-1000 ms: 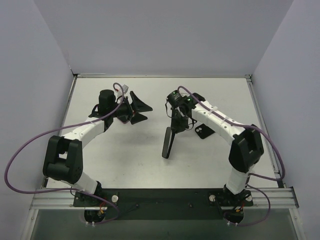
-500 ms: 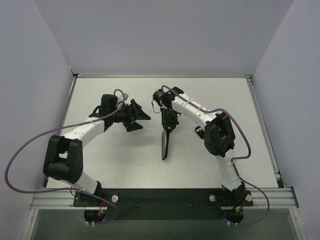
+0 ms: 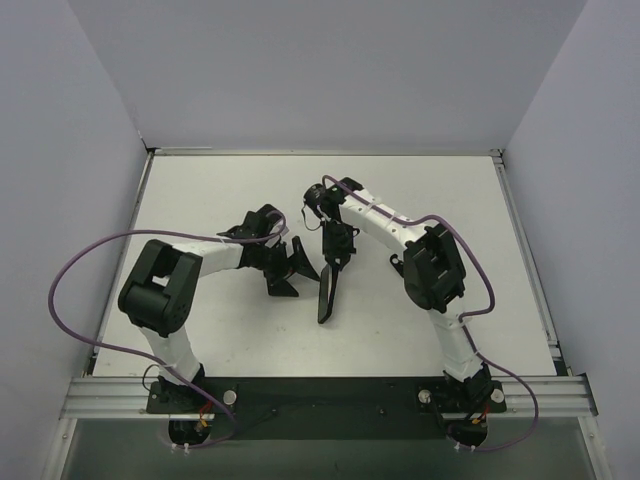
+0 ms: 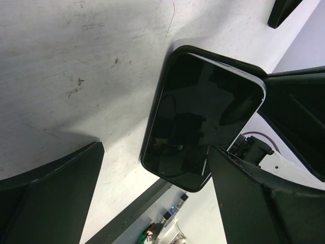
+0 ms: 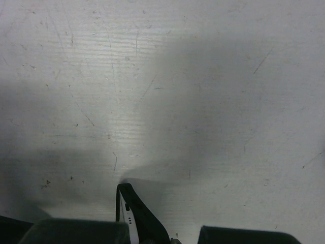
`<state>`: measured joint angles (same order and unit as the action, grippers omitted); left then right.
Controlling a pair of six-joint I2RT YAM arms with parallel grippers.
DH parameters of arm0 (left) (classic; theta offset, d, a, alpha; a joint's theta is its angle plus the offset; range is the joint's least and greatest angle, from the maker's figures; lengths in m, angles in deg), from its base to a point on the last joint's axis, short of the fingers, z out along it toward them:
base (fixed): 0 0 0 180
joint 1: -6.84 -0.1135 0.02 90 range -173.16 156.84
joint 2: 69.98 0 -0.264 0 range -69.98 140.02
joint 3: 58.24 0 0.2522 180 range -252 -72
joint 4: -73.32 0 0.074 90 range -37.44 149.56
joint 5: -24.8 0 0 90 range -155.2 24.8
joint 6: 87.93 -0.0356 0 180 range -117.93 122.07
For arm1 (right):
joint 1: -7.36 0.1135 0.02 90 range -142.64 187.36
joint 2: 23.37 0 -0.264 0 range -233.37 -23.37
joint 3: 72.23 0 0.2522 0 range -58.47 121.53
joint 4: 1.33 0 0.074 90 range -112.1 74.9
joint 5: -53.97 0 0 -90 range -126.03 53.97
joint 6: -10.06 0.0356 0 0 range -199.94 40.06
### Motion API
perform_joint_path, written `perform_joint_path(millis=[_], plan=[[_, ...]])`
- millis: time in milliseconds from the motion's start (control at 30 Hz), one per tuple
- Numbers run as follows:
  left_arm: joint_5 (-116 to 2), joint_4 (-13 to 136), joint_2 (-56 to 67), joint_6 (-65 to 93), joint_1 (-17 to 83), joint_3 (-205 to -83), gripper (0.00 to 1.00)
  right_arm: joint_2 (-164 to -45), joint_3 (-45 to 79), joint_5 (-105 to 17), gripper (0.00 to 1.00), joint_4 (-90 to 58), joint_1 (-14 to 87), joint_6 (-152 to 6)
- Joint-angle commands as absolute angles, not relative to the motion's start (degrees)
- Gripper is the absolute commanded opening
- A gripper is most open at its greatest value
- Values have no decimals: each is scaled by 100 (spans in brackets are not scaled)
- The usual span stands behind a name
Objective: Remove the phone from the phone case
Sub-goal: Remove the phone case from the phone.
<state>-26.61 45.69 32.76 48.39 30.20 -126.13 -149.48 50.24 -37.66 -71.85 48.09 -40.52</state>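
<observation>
The phone (image 3: 327, 288), dark-screened and in a black case, stands on its long edge at the table's middle, tilted. My right gripper (image 3: 336, 248) is shut on its far end. In the right wrist view only the edges of the phone and case show, between my fingers at the bottom (image 5: 76, 231). My left gripper (image 3: 297, 268) is open just left of the phone, not touching it. The left wrist view faces the phone's screen (image 4: 203, 122), which sits ahead of and between my open fingers (image 4: 45, 198); my left gripper's (image 4: 155, 152) jaws stand wide apart.
A small black object (image 3: 398, 262) lies on the table right of the phone, partly hidden by my right arm. The white table (image 3: 230, 330) has metal rails along its sides, walls around it and a black bar at the near edge.
My left gripper has swung from the back left down and right to the phone's left side. My right arm has folded in, shifting the held phone slightly left.
</observation>
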Motion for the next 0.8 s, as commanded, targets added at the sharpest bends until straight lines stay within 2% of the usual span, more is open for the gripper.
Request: perform_joint_path(millis=[0,400,600,667,733,767], plan=[[-2969,4462,3505,4637,3101,-12719,97,-14915,4823,-4121,0,-7258,4999,-3740],[-3618,3355,3769,4065,3145,-13308,92,-14721,4972,-4350,0,-6897,5052,-3353],[-4164,2740,3804,3854,3154,-13616,77,-14730,5104,-4473,0,-6774,5069,-3265],[-4373,2634,3787,3784,3154,-13642,64,-14774,5140,-4517,0,-6774,5087,-3248],[-4454,2564,3769,3766,3154,-13633,60,-14783,5149,-4517,0,-6757,5113,-3248],[-4559,2555,3751,3731,3154,-13625,50,-14792,5166,-4552,0,-6748,5113,-3239]])
